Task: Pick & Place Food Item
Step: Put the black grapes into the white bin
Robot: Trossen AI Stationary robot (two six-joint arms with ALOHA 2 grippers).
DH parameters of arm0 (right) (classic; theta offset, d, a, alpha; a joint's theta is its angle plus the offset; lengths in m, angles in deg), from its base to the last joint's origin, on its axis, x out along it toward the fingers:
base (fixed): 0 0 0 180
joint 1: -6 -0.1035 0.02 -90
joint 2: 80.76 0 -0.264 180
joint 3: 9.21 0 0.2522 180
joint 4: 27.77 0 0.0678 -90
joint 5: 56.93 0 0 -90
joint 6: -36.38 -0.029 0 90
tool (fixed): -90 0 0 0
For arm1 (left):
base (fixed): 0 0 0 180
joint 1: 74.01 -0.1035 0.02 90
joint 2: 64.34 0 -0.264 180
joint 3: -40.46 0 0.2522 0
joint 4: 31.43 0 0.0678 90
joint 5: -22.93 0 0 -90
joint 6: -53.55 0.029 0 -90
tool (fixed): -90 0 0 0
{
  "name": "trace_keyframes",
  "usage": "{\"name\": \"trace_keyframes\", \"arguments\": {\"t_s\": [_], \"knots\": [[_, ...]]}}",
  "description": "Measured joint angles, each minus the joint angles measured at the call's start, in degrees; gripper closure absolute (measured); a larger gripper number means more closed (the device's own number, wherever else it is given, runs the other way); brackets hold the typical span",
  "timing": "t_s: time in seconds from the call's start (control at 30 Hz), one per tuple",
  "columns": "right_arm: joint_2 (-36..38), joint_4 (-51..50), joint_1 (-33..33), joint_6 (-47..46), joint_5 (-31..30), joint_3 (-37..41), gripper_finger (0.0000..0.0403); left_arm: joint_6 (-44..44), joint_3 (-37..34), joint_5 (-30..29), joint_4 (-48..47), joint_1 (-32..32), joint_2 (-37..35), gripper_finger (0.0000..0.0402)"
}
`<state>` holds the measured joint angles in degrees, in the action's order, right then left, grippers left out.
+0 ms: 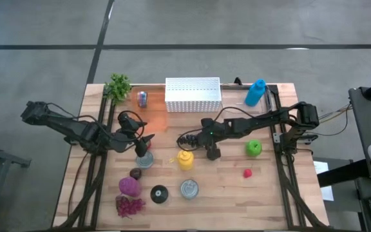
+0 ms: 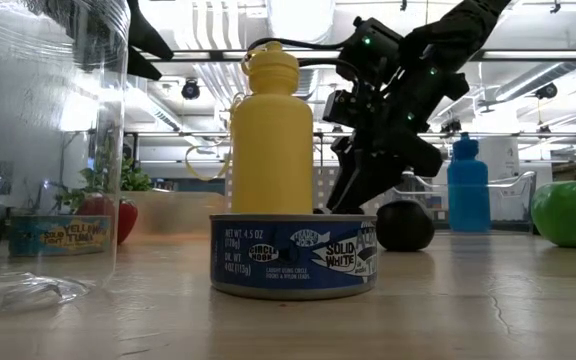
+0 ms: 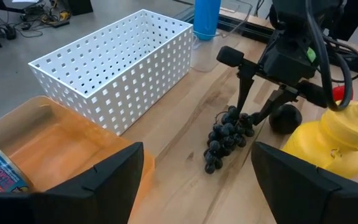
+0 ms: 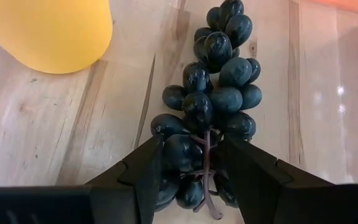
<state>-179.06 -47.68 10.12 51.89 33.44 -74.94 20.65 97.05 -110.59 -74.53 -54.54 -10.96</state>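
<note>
A bunch of dark grapes [image 4: 219, 74] lies flat on the wooden table, between the yellow bottle [image 1: 185, 159] and the orange tray [image 3: 42, 143]; in the left wrist view the grapes [image 3: 224, 142] show below the right arm. My right gripper [image 4: 191, 163] is at the bunch's stem end, part open around it; it also shows from across the table [image 3: 246, 117] and from above [image 1: 184, 138]. My left gripper [image 3: 197, 186] is open and hovers to the table's left of the bunch [image 1: 143, 143], touching nothing. My right gripper holds nothing yet; the bunch's stem end [image 4: 197, 140] is between the two fingers [image 4: 145, 171]. The fingers come from above, slanting down from the table's right, and lie along the bunch. The bunch still rests on the table, stretching away from the fingertips.
A white perforated basket [image 1: 193, 94] stands at the far edge with a blue bottle [image 1: 255, 92] to its right. A dark round fruit [image 3: 284, 118] sits beside the yellow bottle. A tuna can [image 2: 293, 255], a green apple [image 1: 254, 148], a strawberry [image 1: 247, 173] and purple items [image 1: 129, 187] lie nearer.
</note>
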Motion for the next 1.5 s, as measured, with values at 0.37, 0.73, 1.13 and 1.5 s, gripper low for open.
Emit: {"name": "trace_keyframes", "arguments": {"t_s": [0.37,0.73,1.13,1.5], "knots": [[0.76,-0.09,0.08,1.19,-0.42,-0.55,0.025,-0.15,0.0,-0.01,-0.04,-0.02,0.0,0.0089],[1.81,-1.93,-0.11,2.72,0.5,-0.55,0.0251,-0.15,0.0,0.01,-0.07,-0.04,0.0,0.0099],[0.21,-1.68,-0.12,2.72,2.73,-0.55,0.026,-0.17,0.0,0.01,-0.07,-0.04,0.0,0.0092],[-0.39,-0.5,-0.11,2.76,2.66,-0.52,0.0263,-0.17,-0.02,0.01,-0.07,-0.04,0.0,0.0097]]}}
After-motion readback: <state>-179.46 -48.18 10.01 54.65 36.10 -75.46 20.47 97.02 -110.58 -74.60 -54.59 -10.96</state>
